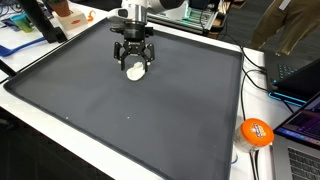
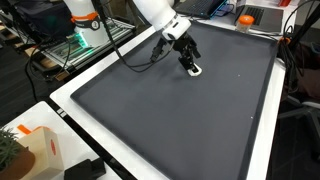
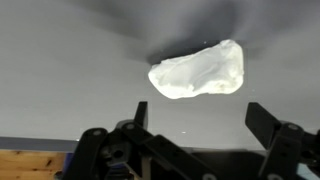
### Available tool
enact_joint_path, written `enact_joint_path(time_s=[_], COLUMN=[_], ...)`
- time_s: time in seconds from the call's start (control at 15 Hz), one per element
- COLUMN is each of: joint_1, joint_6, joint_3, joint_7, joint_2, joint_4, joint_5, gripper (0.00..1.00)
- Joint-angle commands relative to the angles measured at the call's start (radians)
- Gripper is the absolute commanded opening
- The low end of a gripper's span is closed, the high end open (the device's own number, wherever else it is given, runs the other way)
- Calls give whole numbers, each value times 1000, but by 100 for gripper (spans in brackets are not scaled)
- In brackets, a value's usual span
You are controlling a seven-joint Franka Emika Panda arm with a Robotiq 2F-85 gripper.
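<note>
Dark mat (image 1: 150, 115), claw (image 1: 135, 63) partly hiding white lump (image 1: 135, 72)

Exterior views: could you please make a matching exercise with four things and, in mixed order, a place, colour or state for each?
Things:
1. gripper
2. white lump
3. mat
4. orange-lidded jar

Place, colour or state:
a. dark grey
b. outside the mat, past its edge
c. open, holding nothing
d. lying on the mat, under the gripper

Pairs: 1-c, 2-d, 3-a, 4-b
</note>
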Motion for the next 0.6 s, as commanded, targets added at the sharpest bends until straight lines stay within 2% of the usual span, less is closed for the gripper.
enact_joint_path(time_s=[0.0, 0.53], joint_1=[-50, -104], joint_6=[46, 106], joint_3=[32, 70], joint_7=[-13, -3], joint_2=[46, 93], joint_4=[-22, -50], joint_5=[-71, -167], gripper=[100, 100])
